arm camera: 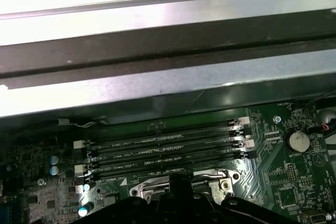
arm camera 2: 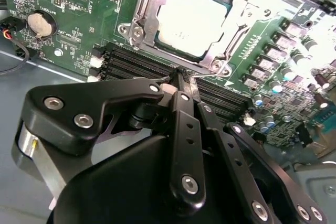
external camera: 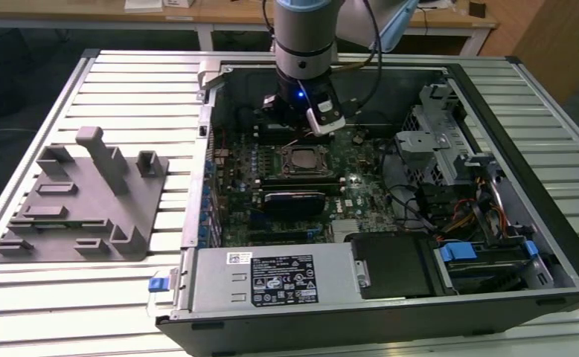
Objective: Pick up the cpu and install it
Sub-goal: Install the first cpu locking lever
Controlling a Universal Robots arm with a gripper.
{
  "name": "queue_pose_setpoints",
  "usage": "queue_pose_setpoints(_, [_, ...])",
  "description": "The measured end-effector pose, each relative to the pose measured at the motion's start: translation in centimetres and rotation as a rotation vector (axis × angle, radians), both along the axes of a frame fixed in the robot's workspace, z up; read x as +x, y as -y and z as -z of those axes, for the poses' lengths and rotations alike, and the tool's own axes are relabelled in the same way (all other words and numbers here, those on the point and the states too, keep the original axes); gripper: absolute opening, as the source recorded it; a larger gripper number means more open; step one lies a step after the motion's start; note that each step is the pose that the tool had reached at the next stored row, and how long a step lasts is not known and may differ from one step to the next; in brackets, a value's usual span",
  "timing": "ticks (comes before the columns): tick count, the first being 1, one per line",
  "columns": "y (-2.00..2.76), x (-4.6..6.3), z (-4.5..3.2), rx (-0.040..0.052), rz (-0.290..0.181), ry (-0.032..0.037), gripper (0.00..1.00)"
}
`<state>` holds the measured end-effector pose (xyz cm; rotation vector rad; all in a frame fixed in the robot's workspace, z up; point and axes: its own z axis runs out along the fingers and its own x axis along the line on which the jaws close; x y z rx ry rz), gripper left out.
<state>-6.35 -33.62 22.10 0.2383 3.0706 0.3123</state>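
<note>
The cpu (arm camera 2: 189,20), a flat square chip with a pale metal top, lies in the motherboard socket, ringed by the socket's metal frame (arm camera 2: 137,19). In the exterior view the cpu (external camera: 300,158) sits mid-board inside the open computer case. My gripper (arm camera 2: 181,73) hangs just beside the socket, over the black memory slots (arm camera 2: 131,64), with its black fingers pressed together and nothing between them. In the exterior view the gripper (external camera: 294,132) is above the socket's far edge. The first wrist view has the gripper (arm camera: 181,179) by the frame's edge and the memory slots (arm camera: 163,148).
A grey plastic fixture block (external camera: 81,201) stands on the slatted table at the exterior view's left. Inside the case (external camera: 202,111) are a power supply (external camera: 269,279), a drive cage (external camera: 438,141) and cables (external camera: 458,216). A coin battery (arm camera 2: 38,23) sits on the board.
</note>
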Motion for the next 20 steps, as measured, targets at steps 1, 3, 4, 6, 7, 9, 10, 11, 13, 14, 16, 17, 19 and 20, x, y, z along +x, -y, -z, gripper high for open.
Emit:
queue_pose_setpoints(1, [-0.07,0.05,0.05,0.0001,0.000,0.0001,0.11])
queue_pose_setpoints(3, [-0.21,0.16,0.16,0.0001,0.000,0.0001,0.11])
queue_pose_setpoints(4, [-0.28,0.20,0.20,0.0001,0.000,0.0001,0.11])
queue_pose_setpoints(6, [-0.35,0.23,0.35,0.0003,0.000,0.0011,0.11])
queue_pose_setpoints(7, [-0.36,0.23,0.44,0.0002,0.000,0.0031,0.11])
queue_pose_setpoints(9, [-0.37,0.23,0.59,0.0001,0.000,0.0088,0.11])
queue_pose_setpoints(10, [-0.36,0.23,0.64,-0.0001,0.000,0.0126,0.11])
queue_pose_setpoints(11, [-0.36,0.23,0.69,-0.0002,0.000,0.0173,0.11])
queue_pose_setpoints(13, [-0.37,0.23,0.76,-0.0001,0.000,0.0302,0.11])
queue_pose_setpoints(14, [-0.37,0.23,0.79,-0.0002,0.000,0.0381,0.11])
queue_pose_setpoints(16, [-0.38,0.23,0.85,0.0000,0.000,0.0537,0.11])
queue_pose_setpoints(17, [-0.39,0.23,0.87,0.0001,0.000,0.0609,0.11])
queue_pose_setpoints(19, [-0.39,0.24,0.88,0.0001,0.000,0.0626,0.11])
queue_pose_setpoints(20, [-0.39,0.24,0.88,0.0001,0.000,0.0629,0.11])
